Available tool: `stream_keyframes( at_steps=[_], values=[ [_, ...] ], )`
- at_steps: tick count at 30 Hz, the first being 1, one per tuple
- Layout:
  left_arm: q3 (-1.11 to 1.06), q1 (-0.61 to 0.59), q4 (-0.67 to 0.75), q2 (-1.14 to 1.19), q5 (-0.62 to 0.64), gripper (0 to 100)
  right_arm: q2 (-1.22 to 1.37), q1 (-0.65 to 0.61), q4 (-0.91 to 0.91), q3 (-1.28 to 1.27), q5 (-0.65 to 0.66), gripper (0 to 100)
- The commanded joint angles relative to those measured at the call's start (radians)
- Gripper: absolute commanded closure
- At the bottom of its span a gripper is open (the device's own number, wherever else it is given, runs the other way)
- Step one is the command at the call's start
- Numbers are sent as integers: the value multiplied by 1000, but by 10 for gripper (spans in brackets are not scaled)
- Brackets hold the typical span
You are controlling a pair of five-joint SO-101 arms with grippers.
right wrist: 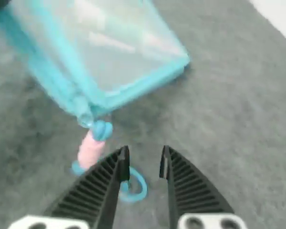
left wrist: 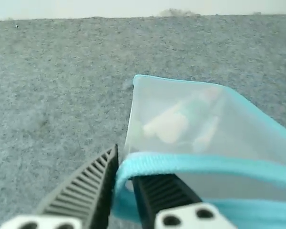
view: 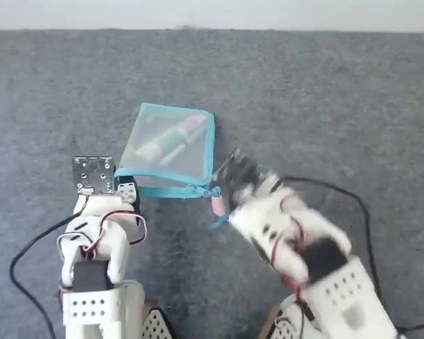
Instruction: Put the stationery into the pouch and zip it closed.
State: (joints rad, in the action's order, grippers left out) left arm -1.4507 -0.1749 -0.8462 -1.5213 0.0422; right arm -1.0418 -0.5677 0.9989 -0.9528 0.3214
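One see-through pouch (view: 173,152) with blue edging lies on the grey table (view: 325,106), between the two arms. It holds a few pieces of stationery (view: 171,140), too blurred to count exactly. The left gripper (left wrist: 121,162) is clamped on the blue zip edge at one near corner of the pouch. The right gripper (right wrist: 144,155) is slightly parted and holds nothing, its tips just beside the single pink zip pull (right wrist: 90,148) at the other near corner.
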Motion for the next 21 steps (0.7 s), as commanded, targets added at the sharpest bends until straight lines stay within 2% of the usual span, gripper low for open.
stream_keyframes(
  at_steps=[1, 6, 10, 16, 21],
  values=[
    [70, -11, 2, 3, 17, 988, 246, 35, -54, 117, -49, 886],
    [68, -11, 2, 3, 17, 988, 506, 25, -56, 256, -118, 889],
    [68, -11, 2, 3, 17, 988, 568, 18, -70, 292, -132, 890],
    [68, -11, 2, 3, 17, 988, 495, -116, -73, 226, -123, 890],
    [68, -9, 2, 3, 17, 988, 269, -288, -71, 104, -121, 890]
  ],
)
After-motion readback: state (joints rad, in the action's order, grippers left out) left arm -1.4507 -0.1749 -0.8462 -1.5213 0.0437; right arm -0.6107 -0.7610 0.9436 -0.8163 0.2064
